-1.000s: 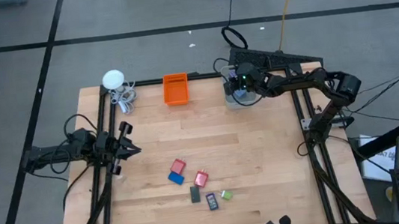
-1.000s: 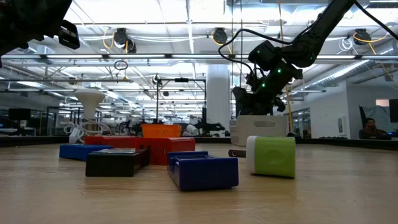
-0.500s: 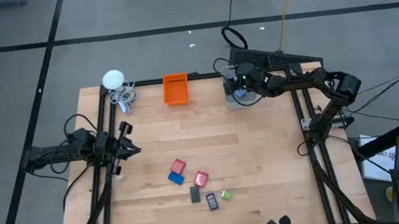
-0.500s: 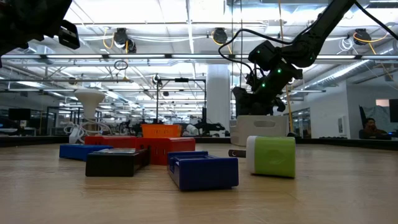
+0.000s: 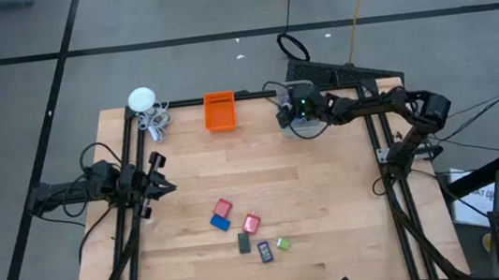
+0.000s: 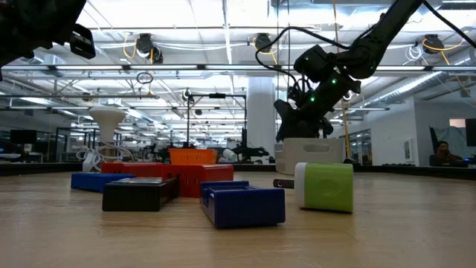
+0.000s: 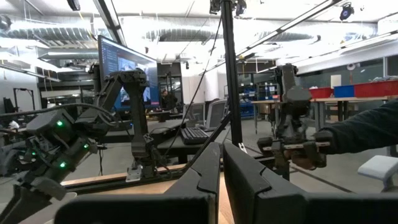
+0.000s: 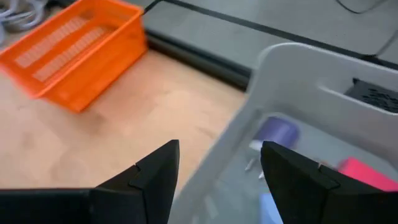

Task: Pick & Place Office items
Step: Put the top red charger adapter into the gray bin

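The job is looking partly done: the bench (image 5: 330, 187) is still carrying a cluster of office items near its front middle, while the clear grey bin (image 8: 292, 81) at the far right corner is already holding a few pieces. In the right wrist view a pale purple piece (image 8: 277, 132), a pink piece (image 8: 367, 174) and something bluish beside them are lying on the bin's floor; what else is in there I cannot tell. The orange bin (image 5: 220, 111), standing at the far edge near the middle, is showing only its slatted bottom and is looking empty. The right end effector (image 5: 290, 115) is hanging over the grey bin's left rim with its fingers spread and nothing between them, which suggests a drop has just been made. The left end effector (image 5: 161, 175) is waiting at the left edge, fingers pressed together and holding nothing. Still lying loose are a red block (image 5: 222, 207), a blue block (image 5: 219, 223), a pink block (image 5: 250, 223), a dark grey slab (image 5: 244, 243), a dark blue-topped piece (image 5: 265, 251) and a small green bit (image 5: 283, 244), all close together and well apart from both bins, so roughly six pickups seem to be remaining.
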Controlling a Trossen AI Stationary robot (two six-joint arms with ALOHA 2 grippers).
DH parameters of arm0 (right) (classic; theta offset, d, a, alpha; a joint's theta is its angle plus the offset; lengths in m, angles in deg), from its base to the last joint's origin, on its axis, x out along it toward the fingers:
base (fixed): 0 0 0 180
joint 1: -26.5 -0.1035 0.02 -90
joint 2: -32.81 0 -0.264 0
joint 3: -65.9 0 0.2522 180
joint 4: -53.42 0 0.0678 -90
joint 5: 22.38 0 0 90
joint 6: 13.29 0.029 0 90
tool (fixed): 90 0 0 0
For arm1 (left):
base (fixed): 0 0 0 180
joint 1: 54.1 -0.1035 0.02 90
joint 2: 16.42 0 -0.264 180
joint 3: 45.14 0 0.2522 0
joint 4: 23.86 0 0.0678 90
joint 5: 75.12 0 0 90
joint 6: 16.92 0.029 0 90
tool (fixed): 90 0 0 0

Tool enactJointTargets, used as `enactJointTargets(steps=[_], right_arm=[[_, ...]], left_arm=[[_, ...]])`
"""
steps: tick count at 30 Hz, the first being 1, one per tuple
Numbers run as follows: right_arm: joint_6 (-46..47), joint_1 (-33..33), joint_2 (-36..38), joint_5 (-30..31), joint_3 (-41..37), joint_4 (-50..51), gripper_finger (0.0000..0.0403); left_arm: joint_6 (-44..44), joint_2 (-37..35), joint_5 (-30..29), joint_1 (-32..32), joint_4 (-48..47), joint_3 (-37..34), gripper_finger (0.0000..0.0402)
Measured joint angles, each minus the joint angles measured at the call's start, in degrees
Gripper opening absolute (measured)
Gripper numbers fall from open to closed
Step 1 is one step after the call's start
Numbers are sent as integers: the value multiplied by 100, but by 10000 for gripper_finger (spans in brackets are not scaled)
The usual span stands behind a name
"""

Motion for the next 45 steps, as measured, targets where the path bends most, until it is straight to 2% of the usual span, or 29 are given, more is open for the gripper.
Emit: enactJointTargets(steps=[8,29,45], right_arm=[[-501,-665,0,1,0,-205,213],[-527,-2849,0,0,0,-924,211],[-396,-5113,0,-5,0,-1199,207]], left_arm=[[0,-1,0,-1,1,0,24],[0,-1,-2,-1,-1,0,24],[0,0,-2,-1,-1,0,24]])
